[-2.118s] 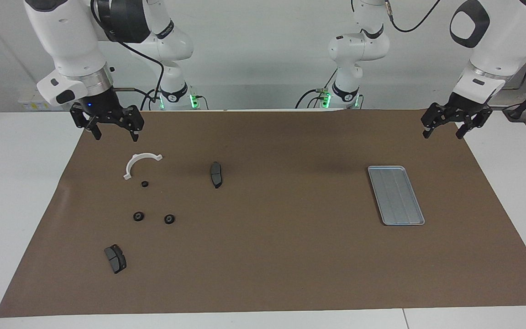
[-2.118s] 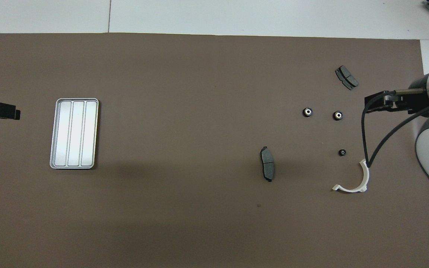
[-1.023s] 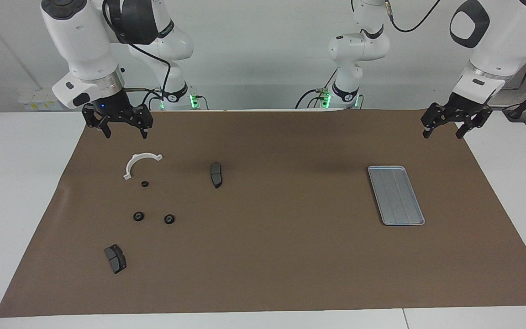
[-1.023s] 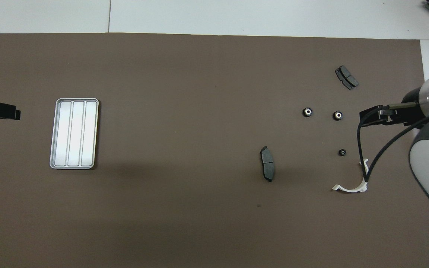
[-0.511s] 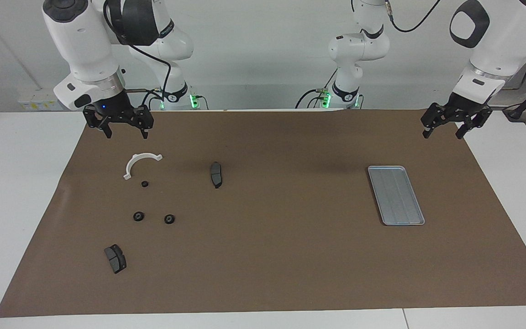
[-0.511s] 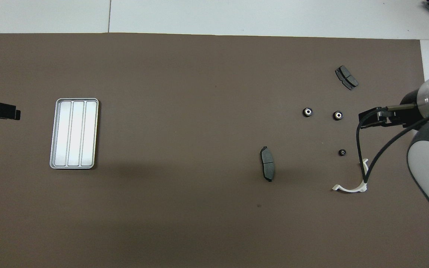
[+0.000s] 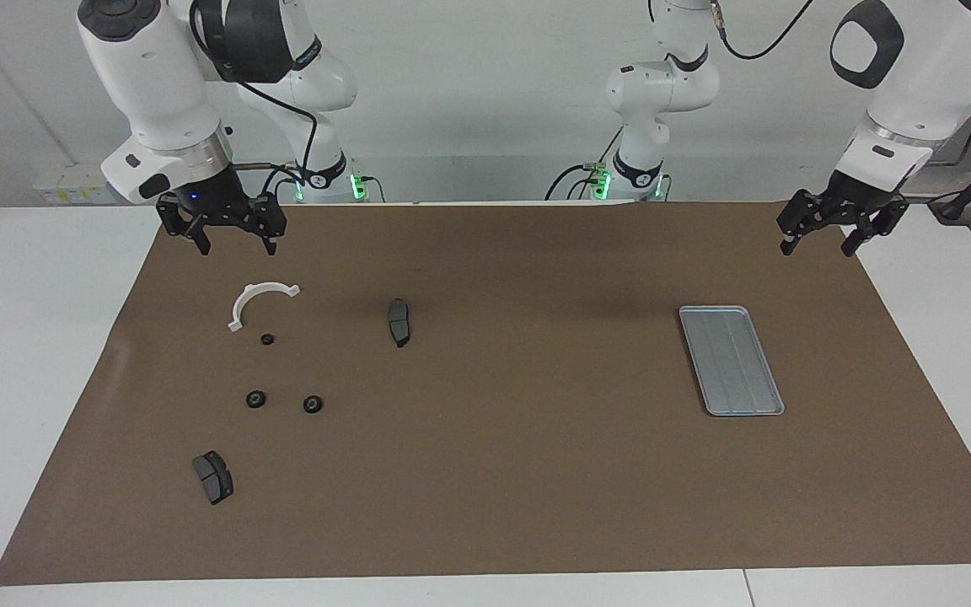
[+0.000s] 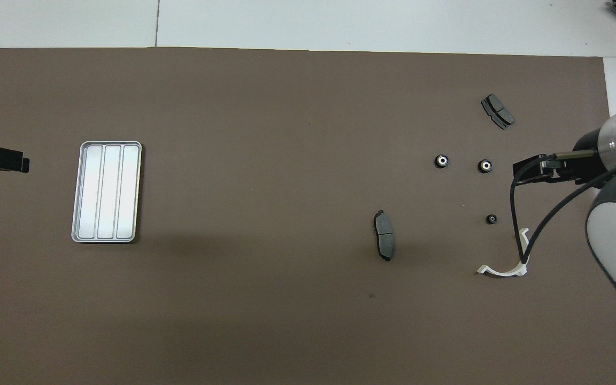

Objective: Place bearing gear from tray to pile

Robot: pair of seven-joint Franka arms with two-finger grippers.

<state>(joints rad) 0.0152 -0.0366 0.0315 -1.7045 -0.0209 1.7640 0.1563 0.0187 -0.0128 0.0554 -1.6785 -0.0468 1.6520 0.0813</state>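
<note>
Fingers of right gripper and left gripper spread wide, empty, ribbed silver metal tray, small round black bearing gears.

The ribbed silver-grey tray lies flat and bare toward the left arm's end of the surface. Three small black bearing gears sit apart near the right arm's end.

Both arms hang raised, the left gripper and right gripper pointing down, fingers spread.

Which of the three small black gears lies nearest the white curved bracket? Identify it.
The smallest gear, lying alone just off the white curved bracket; the other two gears sit side by side farther from the robots.
</note>
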